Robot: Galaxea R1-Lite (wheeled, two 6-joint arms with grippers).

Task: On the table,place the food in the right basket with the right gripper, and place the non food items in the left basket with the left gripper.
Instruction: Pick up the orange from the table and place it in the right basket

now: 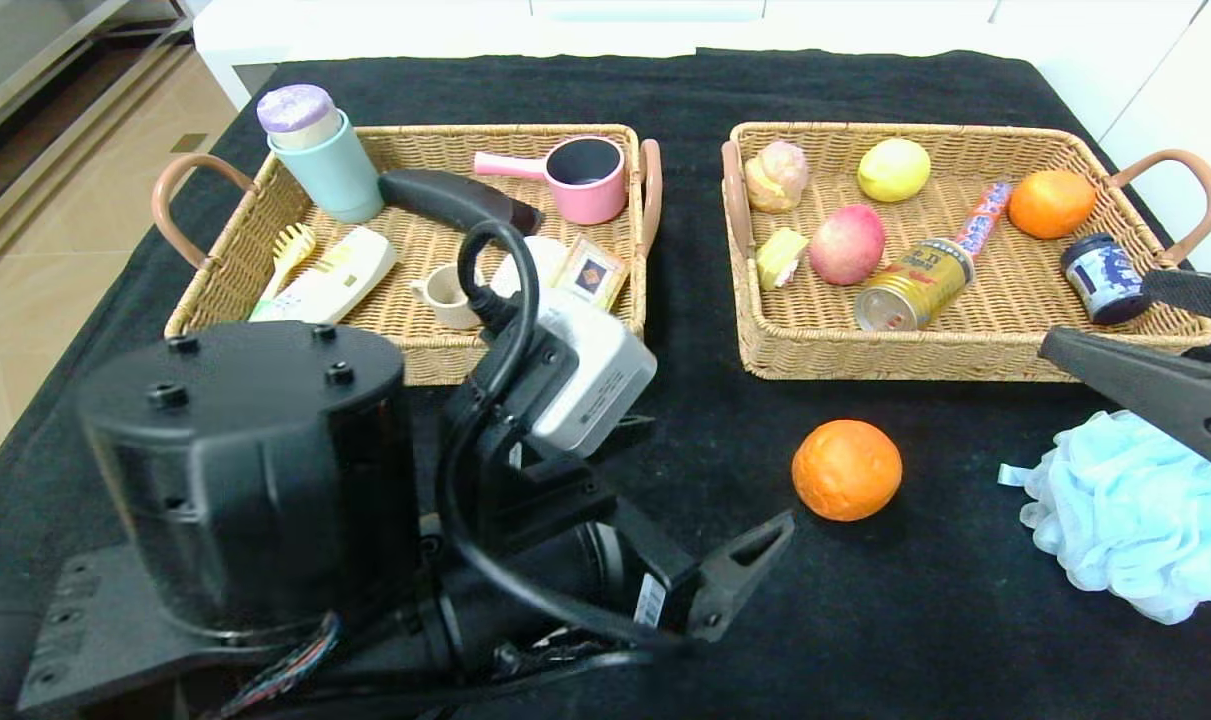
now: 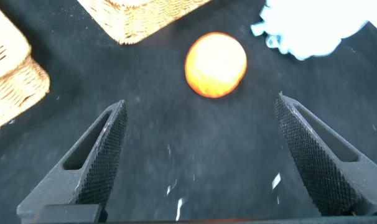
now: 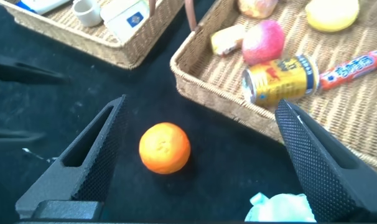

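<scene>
- Left claw nearest me, low over the bench, fingers spread wide, holding nothing.
- Left basket already stocked with non-food.
- Loose orange on the cloth just before the right basket; my guess, it goes next.
- Pale-blue bath pouf out far right, under the right claw, also spread and empty.
- Next move probably needs right claw dropping onto the orange.

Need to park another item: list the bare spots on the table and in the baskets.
Bare black cloth between the baskets and ahead of the loose orange. Right basket's front weave is open between the can and the jar. Left basket is crowded; the bath pouf fills the table's right edge.
</scene>
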